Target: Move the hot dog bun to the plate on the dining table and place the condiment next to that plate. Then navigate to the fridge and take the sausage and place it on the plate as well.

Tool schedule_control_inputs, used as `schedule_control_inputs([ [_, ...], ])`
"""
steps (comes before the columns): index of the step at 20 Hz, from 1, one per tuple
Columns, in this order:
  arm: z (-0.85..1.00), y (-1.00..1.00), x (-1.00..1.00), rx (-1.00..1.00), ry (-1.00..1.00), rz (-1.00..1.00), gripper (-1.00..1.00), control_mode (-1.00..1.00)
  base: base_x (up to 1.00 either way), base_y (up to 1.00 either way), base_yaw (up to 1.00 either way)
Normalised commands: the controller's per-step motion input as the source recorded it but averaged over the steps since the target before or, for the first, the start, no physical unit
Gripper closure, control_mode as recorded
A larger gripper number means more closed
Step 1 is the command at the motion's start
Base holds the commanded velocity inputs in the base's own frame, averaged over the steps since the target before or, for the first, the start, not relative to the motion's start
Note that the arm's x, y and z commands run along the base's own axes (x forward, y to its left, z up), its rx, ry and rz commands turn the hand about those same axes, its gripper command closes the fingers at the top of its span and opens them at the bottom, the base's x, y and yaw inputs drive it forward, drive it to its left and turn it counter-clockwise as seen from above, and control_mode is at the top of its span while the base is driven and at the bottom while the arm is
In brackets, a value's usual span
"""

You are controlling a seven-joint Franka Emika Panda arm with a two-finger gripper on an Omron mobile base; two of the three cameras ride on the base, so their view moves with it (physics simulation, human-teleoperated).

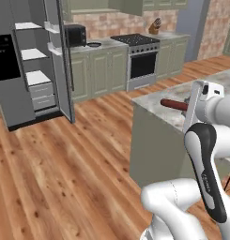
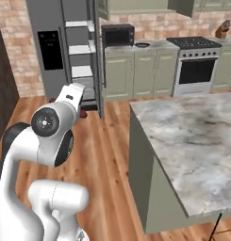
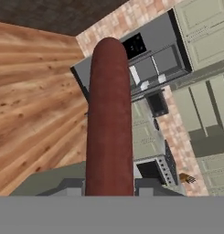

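Observation:
My gripper is shut on the sausage, a slim dark red-brown stick that points left from the hand, over the floor short of the dining table. In the hand view the sausage rises lengthwise between the two fingertips of the gripper. The grey fridge stands at the far left with its door swung open and its white shelves bare. From the right base view I see the fridge and the marble table top. The hot dog bun, plate and condiment are out of view.
Green cabinets line the back wall with a black microwave, a stove and a knife block. Wooden floor stretches between the fridge and the table. The table's green side panel stands close to the base.

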Motion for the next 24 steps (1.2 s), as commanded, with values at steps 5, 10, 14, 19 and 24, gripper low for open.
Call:
schedule_control_inputs([
  [5, 0.00, 0.00, 0.00, 0.00, 0.00, 0.00, 1.00, 1.00, -1.00, -0.29, -0.14],
  [10, 0.00, 0.00, 0.00, 0.00, 0.00, 0.00, 1.00, 1.00, -0.86, -0.81, -0.15],
  [14, 0.00, 0.00, 0.00, 0.00, 0.00, 0.00, 1.00, 1.00, -0.26, -1.00, -0.01],
  [19, 0.00, 0.00, 0.00, 0.00, 0.00, 0.00, 1.00, 1.00, -0.05, -1.00, 0.00],
  [24, 0.00, 0.00, 0.00, 0.00, 0.00, 0.00, 1.00, 1.00, 0.00, -1.00, 0.00],
])
